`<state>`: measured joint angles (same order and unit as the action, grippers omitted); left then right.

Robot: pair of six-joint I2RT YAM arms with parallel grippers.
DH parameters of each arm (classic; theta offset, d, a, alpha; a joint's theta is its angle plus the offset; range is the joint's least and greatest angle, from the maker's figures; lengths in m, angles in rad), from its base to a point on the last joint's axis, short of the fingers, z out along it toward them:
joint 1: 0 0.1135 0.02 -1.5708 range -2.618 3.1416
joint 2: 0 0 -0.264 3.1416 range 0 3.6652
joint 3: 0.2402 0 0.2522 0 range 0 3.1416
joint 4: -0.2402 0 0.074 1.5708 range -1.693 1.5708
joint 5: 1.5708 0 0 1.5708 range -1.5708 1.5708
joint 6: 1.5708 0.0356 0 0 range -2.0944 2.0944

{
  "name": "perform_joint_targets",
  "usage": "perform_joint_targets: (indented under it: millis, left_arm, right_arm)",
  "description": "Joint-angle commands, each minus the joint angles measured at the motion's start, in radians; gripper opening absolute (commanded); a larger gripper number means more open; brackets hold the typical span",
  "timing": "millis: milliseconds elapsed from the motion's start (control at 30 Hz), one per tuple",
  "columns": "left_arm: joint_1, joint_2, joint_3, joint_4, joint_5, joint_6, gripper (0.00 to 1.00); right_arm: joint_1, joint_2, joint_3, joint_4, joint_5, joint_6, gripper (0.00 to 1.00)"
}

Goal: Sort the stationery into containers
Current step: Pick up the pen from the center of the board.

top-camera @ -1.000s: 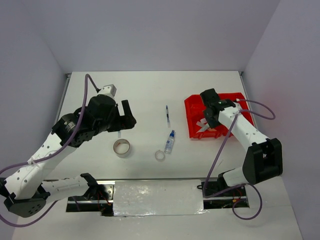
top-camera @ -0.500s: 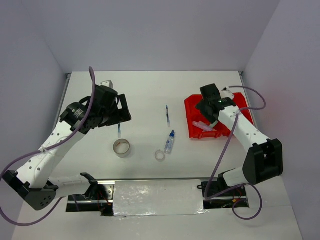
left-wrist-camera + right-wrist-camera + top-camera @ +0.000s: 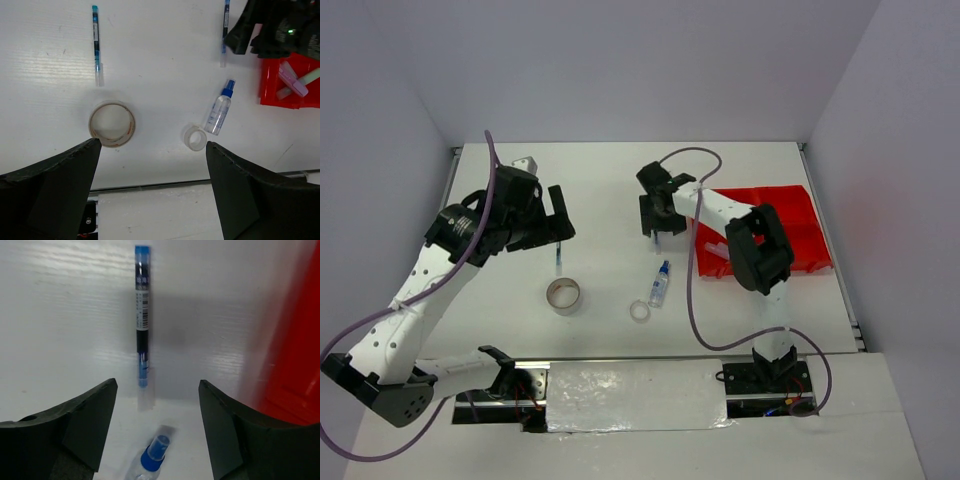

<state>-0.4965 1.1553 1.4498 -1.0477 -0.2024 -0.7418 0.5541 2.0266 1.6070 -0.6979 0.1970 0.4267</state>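
My right gripper (image 3: pixel 655 222) hangs open over the middle pen (image 3: pixel 142 315), whose clear tip lies below the gap between the fingers; nothing is held. The blue-capped bottle (image 3: pixel 155 456) lies just nearer. My left gripper (image 3: pixel 558 228) is open and empty, high above the table, with the other pen (image 3: pixel 96 45), the beige tape roll (image 3: pixel 112 124) and the small clear tape ring (image 3: pixel 195 138) below it. The red tray (image 3: pixel 790 205) sits to the right, with pastel items (image 3: pixel 292 80) in its near-left compartment.
A metal strip (image 3: pixel 635 392) runs along the near table edge between the arm bases. White walls close the table on the left, back and right. The right arm's cable (image 3: pixel 692 290) loops over the table near the tray.
The right arm has swung left from the red tray to above the middle pen, its jaws now wider. The left arm has drawn slightly back.
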Motion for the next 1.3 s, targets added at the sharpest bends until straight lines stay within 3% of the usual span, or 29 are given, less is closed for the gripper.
perform_joint_targets:
  millis: [0, 467, 633, 733, 833, 967, 1133, 1267]
  left_arm:
    - [0.016, -0.016, 0.024, -0.005, 0.031, 0.061, 0.99]
    - [0.068, 0.050, 0.061, -0.020, 0.083, 0.165, 0.99]
    - [0.088, 0.073, 0.084, -0.018, 0.100, 0.196, 0.99]
    - [0.098, 0.083, 0.087, -0.011, 0.116, 0.208, 0.99]
    - [0.105, 0.087, 0.087, -0.005, 0.121, 0.217, 0.99]
    - [0.116, 0.086, 0.081, 0.008, 0.127, 0.225, 0.99]
    - [0.128, 0.084, 0.061, 0.028, 0.149, 0.229, 0.99]
    - [0.131, 0.073, 0.044, 0.057, 0.167, 0.222, 0.99]
  right_arm:
    - [0.006, 0.029, 0.096, -0.052, -0.008, -0.058, 0.72]
    - [0.004, 0.244, 0.270, -0.109, -0.033, -0.082, 0.56]
    - [0.004, 0.265, 0.258, -0.117, -0.047, -0.048, 0.49]
    - [0.006, 0.264, 0.226, -0.106, -0.080, -0.032, 0.37]
    - [0.009, 0.253, 0.196, -0.095, -0.103, -0.014, 0.17]
    - [0.009, 0.205, 0.191, -0.069, -0.161, 0.006, 0.00]
    - [-0.025, 0.098, 0.277, -0.011, -0.330, 0.056, 0.00]
    - [-0.085, -0.034, 0.268, 0.072, -0.376, 0.158, 0.00]
